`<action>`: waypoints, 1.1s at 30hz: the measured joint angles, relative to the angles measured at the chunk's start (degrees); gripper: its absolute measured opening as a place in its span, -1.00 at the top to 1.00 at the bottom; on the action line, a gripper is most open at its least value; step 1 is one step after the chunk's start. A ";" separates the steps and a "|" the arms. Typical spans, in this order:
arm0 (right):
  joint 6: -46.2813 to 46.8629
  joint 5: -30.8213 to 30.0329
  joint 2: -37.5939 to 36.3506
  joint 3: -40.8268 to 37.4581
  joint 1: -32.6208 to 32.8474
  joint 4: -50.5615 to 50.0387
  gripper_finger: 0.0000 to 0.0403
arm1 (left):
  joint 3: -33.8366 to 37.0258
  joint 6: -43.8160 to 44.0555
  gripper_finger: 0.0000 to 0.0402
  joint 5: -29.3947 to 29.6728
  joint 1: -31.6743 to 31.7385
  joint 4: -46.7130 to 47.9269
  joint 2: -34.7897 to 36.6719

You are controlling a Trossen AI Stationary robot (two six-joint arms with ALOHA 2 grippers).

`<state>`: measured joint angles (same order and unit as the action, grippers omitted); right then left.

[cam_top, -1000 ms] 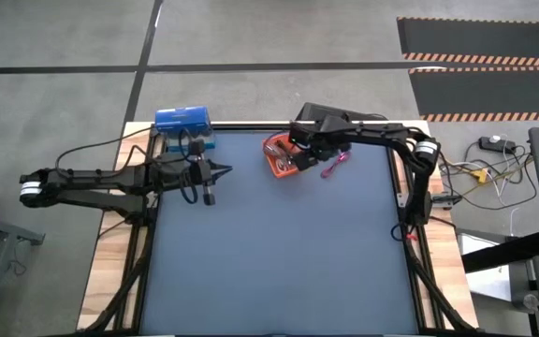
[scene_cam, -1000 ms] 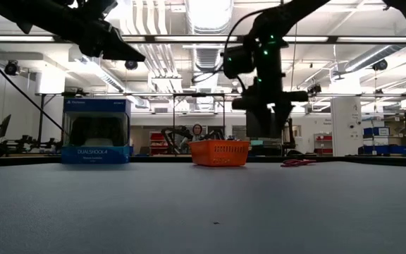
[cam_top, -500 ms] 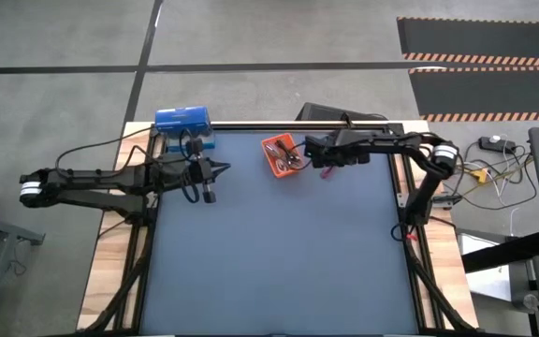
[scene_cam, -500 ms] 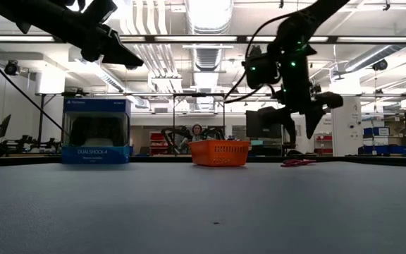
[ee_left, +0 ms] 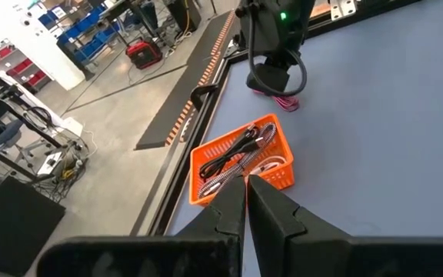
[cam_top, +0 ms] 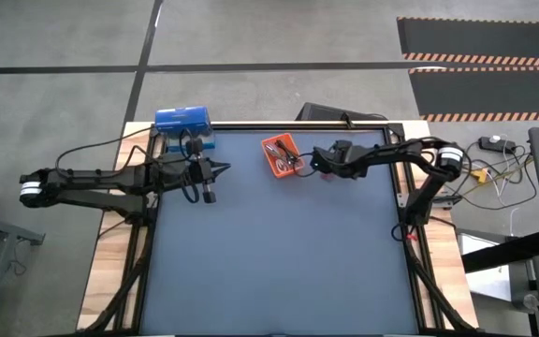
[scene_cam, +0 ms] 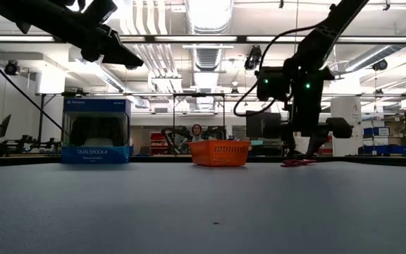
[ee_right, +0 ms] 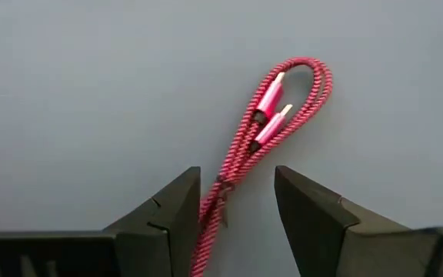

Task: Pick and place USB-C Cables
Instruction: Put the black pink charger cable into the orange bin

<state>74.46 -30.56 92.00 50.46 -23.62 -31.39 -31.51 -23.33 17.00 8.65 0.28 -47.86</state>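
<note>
— Since a second ago, what has moved?

— Only the right arm: its right pincer (cam_top: 323, 167) has swung off the small orange mesh tray (cam_top: 280, 155) and dropped low over the magenta-pink braided USB-C cable (ee_right: 261, 150). The left arm has stayed put.

— Where is that cable?

— Flat on the dark grey counter (cam_top: 279, 253), just beside the tray on the right arm's side. The right wrist view shows it folded into a loop, both connectors lying against the strands.

— And the pincer's fingers?

— Apart, one on each side of the cable's lower stretch, nothing clamped. In the low view the tips seem very close to the counter, though touching cannot be confirmed.

— The other cables?

— Black and silver-grey cables (ee_left: 233, 158) lie tangled in the tray; a white one may be under them, but that is hard to make out.

— The left arm?

— Its left pincer (cam_top: 223, 169) hangs above the counter near the blue boxed game controller (cam_top: 183, 123), fingers pressed together, empty.
</note>
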 joint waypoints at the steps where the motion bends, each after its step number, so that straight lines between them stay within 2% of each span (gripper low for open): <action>1: 0.06 -0.49 0.44 -0.27 0.00 0.12 0.22 | 0.00 0.00 0.99 -0.01 0.01 -0.01 0.00; 12: -0.58 -1.63 5.25 -0.86 0.24 2.64 0.41 | 0.00 -0.04 0.99 0.00 -0.01 -0.01 0.00; 24: -12.70 3.46 1.37 -1.10 0.11 1.67 0.91 | 0.00 0.07 0.99 2.50 -0.01 -2.37 0.00; 33: -14.62 6.37 -0.57 -1.12 4.34 -1.01 0.91 | -0.02 0.45 0.99 2.59 0.01 -4.66 0.00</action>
<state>59.83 -24.19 91.43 49.34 -19.27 -32.40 -31.53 -22.88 19.59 8.67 -4.38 -47.86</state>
